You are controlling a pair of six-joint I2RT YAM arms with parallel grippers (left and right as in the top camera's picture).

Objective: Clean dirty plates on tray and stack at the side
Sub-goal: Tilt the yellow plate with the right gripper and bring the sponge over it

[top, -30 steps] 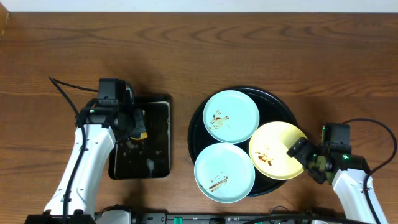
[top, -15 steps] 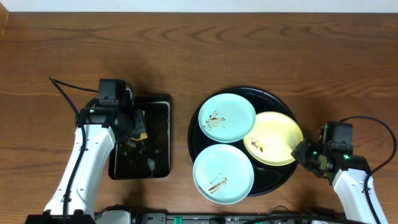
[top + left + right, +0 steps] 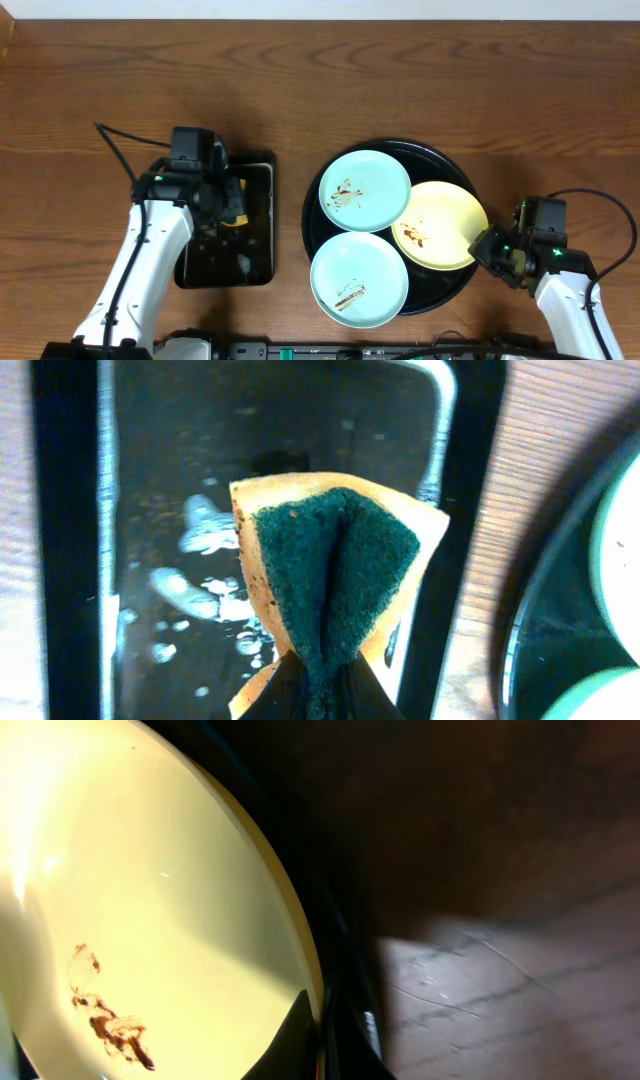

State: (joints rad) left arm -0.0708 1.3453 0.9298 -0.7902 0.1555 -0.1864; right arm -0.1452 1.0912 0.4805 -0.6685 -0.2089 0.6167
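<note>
The round tray (image 3: 446, 160) holds three smeared plates: two blue plates (image 3: 365, 190) and one yellow plate (image 3: 440, 225). At its right edge my right gripper (image 3: 484, 247) clamps the yellow rim. To its left, my left gripper (image 3: 315, 685) pinches one sponge (image 3: 330, 580) above one rectangular tray (image 3: 255, 255). All of it sits on a brown wooden table (image 3: 400, 80).

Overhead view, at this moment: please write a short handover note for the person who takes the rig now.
Left gripper: shut on a folded sponge, over the wet rectangular tray.
Right gripper: appears shut on the rim of the yellow plate.
Things: yellow plate, upper blue plate and lower blue plate all lie on the round black tray.
Done: nothing is cleaned; every plate shows brown smears, and none is stacked aside.
Left: wipe all three, then stack them beside the tray.
</note>
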